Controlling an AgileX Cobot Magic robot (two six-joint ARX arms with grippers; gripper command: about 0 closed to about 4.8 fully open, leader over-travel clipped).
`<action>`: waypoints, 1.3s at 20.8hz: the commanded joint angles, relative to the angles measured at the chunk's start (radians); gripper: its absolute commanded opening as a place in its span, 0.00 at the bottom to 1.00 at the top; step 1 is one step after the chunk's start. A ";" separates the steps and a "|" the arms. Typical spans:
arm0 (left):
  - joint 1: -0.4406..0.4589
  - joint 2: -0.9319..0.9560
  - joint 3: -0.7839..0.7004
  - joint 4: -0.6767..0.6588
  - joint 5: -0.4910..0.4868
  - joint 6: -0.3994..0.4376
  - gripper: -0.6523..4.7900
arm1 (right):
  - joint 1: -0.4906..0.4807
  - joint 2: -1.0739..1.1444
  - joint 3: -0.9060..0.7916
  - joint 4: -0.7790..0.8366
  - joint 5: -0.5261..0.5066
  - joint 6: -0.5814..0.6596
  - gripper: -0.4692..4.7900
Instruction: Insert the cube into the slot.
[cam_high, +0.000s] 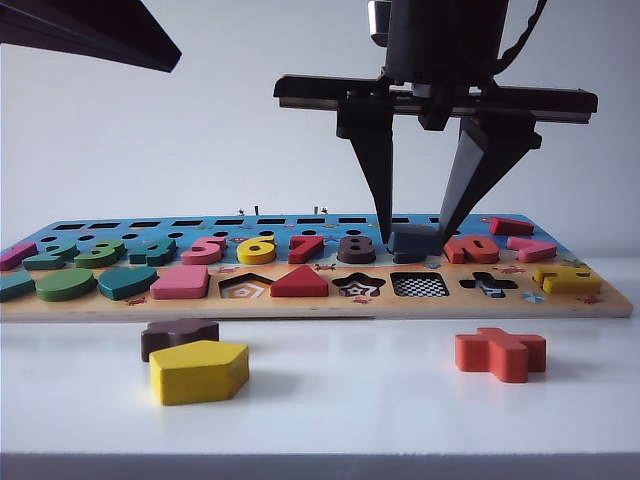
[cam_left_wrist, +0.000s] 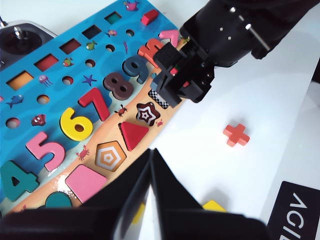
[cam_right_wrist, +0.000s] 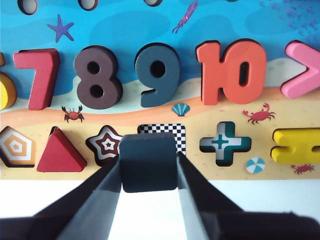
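- Here the right claw (cam_right_wrist: 149, 165) is clamped on the cube (cam_right_wrist: 148, 161), one finger pressed against each side, above the puzzle board (cam_high: 300, 305).
- In the right wrist view the cube hangs over the near edge of the slot (cam_right_wrist: 165, 133), hiding part of its checkerboard floor; the cube is not seated in it.
- In the exterior view the right claw (cam_high: 412, 240) points down from above, and the cube (cam_high: 413, 242) sits just above the board, a little to the far side of the slot (cam_high: 419, 285).
- The slot lies between the star-shaped cut-out (cam_high: 358, 285) on its left and the cross-shaped cut-out (cam_high: 488, 285) on its right.
- The left claw (cam_left_wrist: 150, 175) hovers high in front of the board, its fingers closed together with nothing between them.
- On the white tabletop (cam_high: 360, 400), near the board, lie a yellow pentagon (cam_high: 198, 371), a dark brown lobed block (cam_high: 178, 337) touching it behind, and an orange cross block (cam_high: 501, 352) well to the right.
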 joint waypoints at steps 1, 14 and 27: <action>0.000 0.005 0.003 0.015 -0.011 0.008 0.15 | 0.002 0.012 0.002 0.004 0.011 0.010 0.12; 0.000 0.005 0.003 0.048 -0.013 0.008 0.15 | -0.007 0.060 -0.001 0.009 0.034 0.030 0.12; 0.000 0.005 0.003 0.047 -0.013 0.008 0.15 | -0.012 0.073 -0.001 0.015 0.035 0.029 0.12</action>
